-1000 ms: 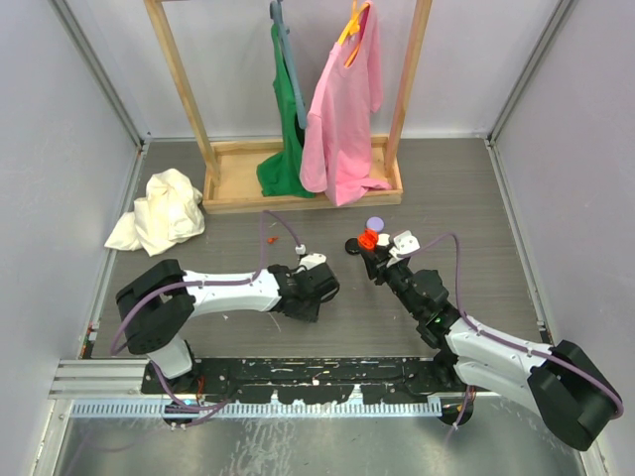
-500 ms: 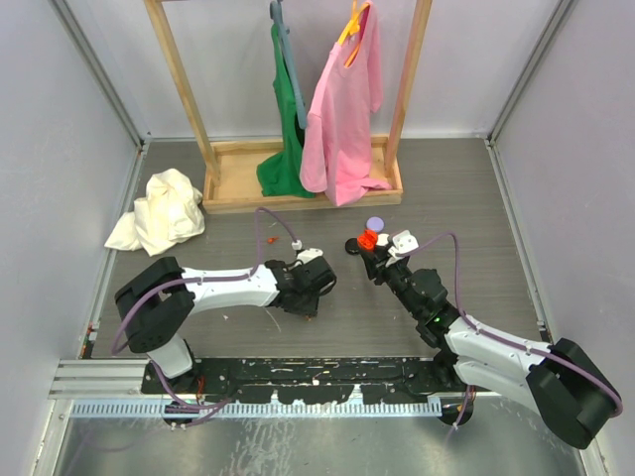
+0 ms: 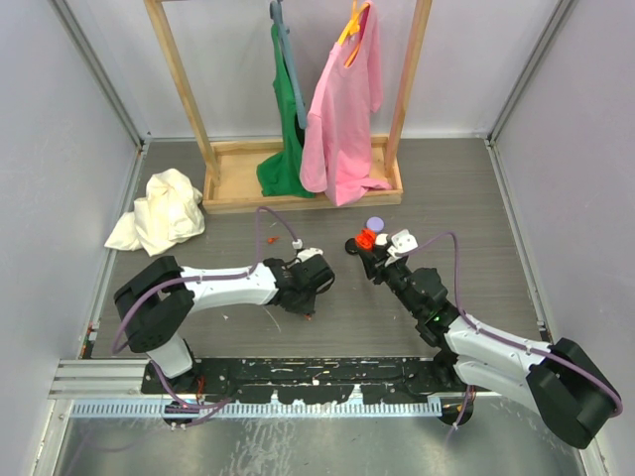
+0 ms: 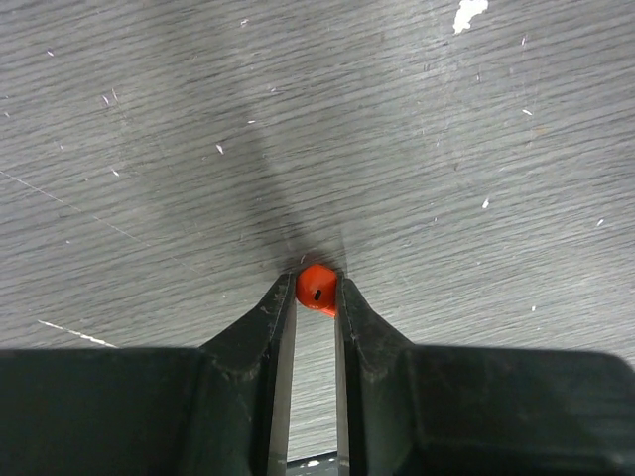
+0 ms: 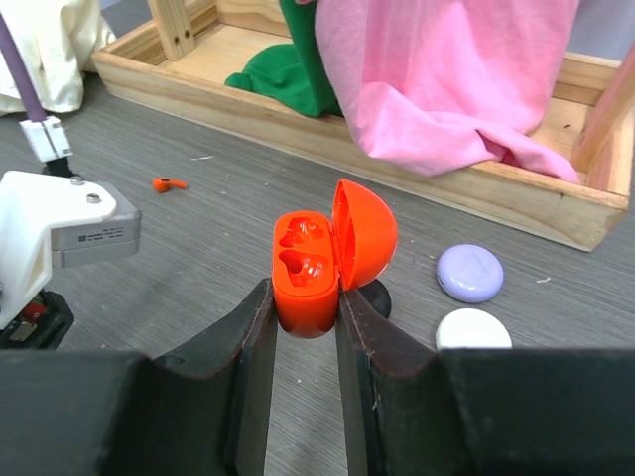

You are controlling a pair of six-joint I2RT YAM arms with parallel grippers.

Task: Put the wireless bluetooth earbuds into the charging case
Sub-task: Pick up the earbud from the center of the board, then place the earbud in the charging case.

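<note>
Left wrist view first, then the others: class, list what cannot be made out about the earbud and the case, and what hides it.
Left wrist: the earbud's lower part, hidden between the left gripper's fingers.
Top external: that earbud, too small to make out under the left gripper.
Right wrist: the case's base, covered by the right gripper's fingers.
Right wrist: the white disc's near edge, behind the gripper's body.

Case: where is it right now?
The case sits open in the right gripper, mid right wrist view, purple disc and white disc just to its right.
</note>
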